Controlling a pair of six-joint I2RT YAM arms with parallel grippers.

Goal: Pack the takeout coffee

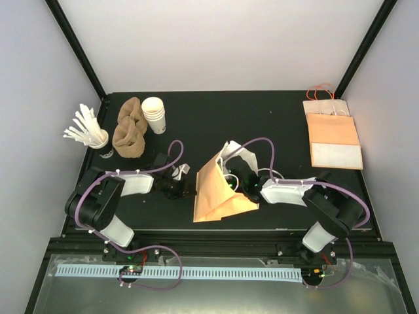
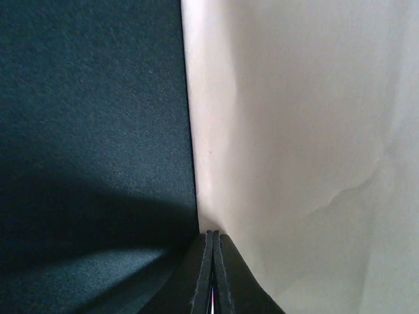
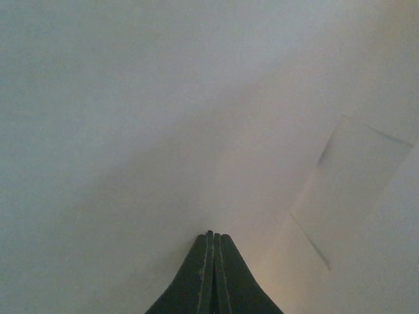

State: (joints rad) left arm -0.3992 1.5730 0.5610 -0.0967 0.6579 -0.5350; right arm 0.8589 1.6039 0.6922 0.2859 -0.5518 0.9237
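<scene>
Left pincer [image 2: 213,234]: closed, nothing seen between the fingers; tips at the bag's [image 1: 219,196] 9 o'clock edge, low over the table [image 1: 262,124].
Right pincer [image 3: 213,235]: closed; pushed into the bag's mouth at its 1 o'clock, pale paper all round.
Bag: brown, slumped mid-table, mouth toward 12 o'clock.
Coffee: place cannot be told; no view shows it.
Cup stack [image 1: 154,114]: table's 10 o'clock.
Spare bags [image 1: 334,137]: table's 2 o'clock.

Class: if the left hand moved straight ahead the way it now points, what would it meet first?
Probably the brown paper bag, whose side stands just ahead of the left hand.
</scene>
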